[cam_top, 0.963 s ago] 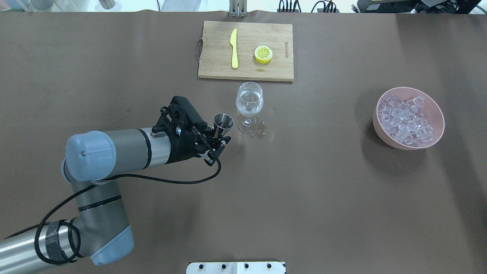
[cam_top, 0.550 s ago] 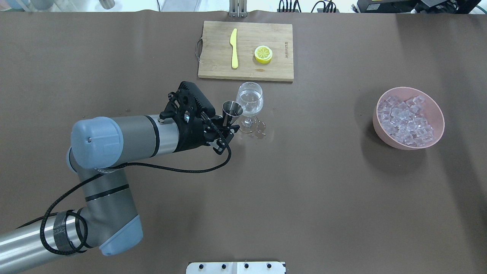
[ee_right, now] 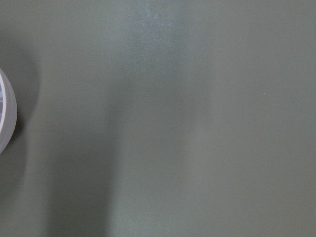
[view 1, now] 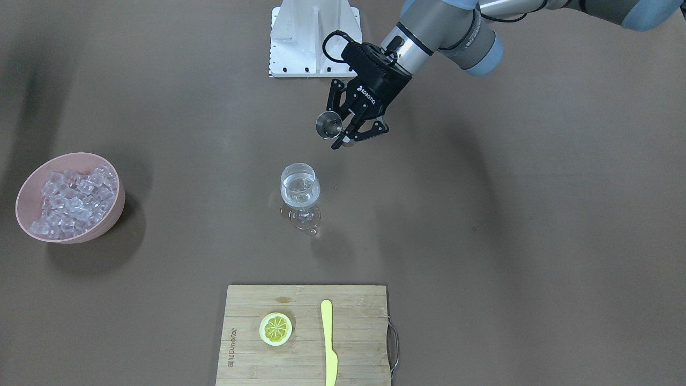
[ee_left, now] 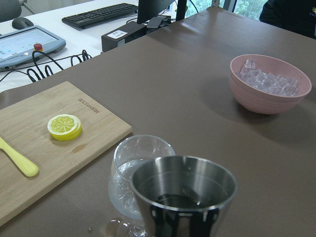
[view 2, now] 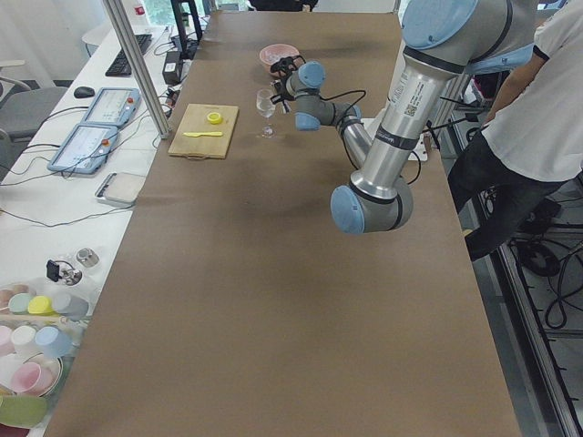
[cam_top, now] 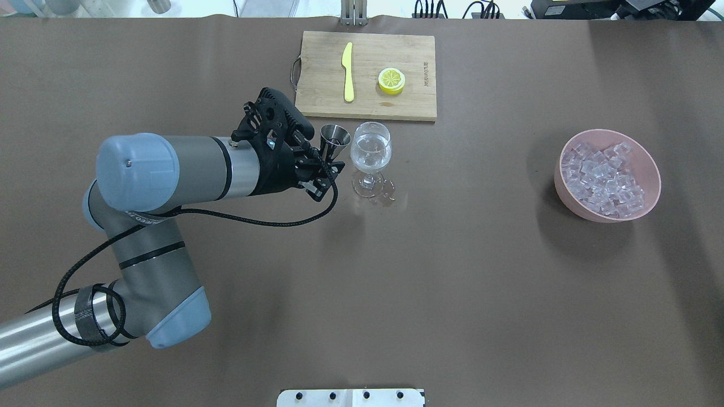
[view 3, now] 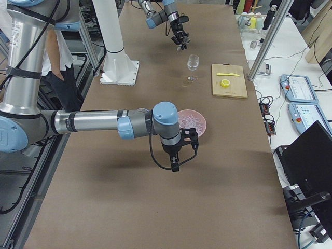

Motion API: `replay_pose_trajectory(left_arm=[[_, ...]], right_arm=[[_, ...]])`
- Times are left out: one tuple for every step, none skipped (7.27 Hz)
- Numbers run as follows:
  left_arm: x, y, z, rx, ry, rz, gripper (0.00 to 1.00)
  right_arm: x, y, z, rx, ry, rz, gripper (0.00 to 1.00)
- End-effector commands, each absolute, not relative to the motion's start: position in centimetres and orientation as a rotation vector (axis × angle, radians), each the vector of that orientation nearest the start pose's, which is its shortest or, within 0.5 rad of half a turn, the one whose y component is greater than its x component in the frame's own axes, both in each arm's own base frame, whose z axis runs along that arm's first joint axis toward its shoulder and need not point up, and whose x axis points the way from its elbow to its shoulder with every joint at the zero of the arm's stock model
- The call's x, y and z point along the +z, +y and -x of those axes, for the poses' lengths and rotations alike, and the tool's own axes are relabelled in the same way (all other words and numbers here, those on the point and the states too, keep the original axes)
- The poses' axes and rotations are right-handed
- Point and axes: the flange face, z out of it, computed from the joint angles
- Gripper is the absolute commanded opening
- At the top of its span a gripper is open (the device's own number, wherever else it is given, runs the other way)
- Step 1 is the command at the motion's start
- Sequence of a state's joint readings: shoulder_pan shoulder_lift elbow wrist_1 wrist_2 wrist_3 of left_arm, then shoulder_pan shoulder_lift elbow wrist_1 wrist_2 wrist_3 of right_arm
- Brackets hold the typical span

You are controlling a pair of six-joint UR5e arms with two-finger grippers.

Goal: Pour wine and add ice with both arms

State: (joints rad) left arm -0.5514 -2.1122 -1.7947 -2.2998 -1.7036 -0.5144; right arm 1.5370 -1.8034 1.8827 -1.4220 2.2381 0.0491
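Clamped small steel jigger (cam_top: 335, 137) in left gripper (cam_top: 330, 161) fingers (view 1: 372, 131), upright, just beside clear stemmed glass (cam_top: 370, 148) rim: probably poised to tip. Found clear wine (cam_top: 370, 156) low in glass; glassy ice cubes (cam_top: 602, 178) heaped in pink bowl (cam_top: 650, 164), well apart on brown worktop (cam_top: 452, 282). Hung right gripper (view 3: 175, 165) near bowl, probably for ice; finger state untellable.

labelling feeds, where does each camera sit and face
Front-facing: across the brown table, facing the robot, steeply down; left claw grips a small steel measuring cup.
Overhead: behind the robot, forward and down; grey left arm enters left.
Exterior left: table's end, along it; left arm nearest.
Exterior right: opposite end; grey right arm nearest.
Left wrist: past the cup to a clear stemmed glass.
Right wrist: down at table surface, no claw.
Shared: front-facing and overhead show the bamboo board.
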Motion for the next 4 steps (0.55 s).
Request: replay_pose_trajectory(left_arm=[[14.8, -42.8, -46.3, 0.518, 1.075, -0.955, 0.00], [15.3, -43.3, -47.1, 0.523, 1.057, -0.941, 0.00], [15.6, -43.9, -48.1, 0.525, 1.045, -0.927, 0.00], [15.4, -44.3, -48.7, 0.525, 1.041, -0.923, 0.00]], right_arm=[[60.0, -40.8, -5.8, -0.060, -0.673, -0.188, 1.00], [60.0, -40.9, -5.8, -0.061, -0.673, -0.189, 1.00], [60.0, -40.8, -5.8, -0.060, -0.673, -0.188, 1.00], [60.0, -40.8, -5.8, -0.060, -0.673, -0.188, 1.00]])
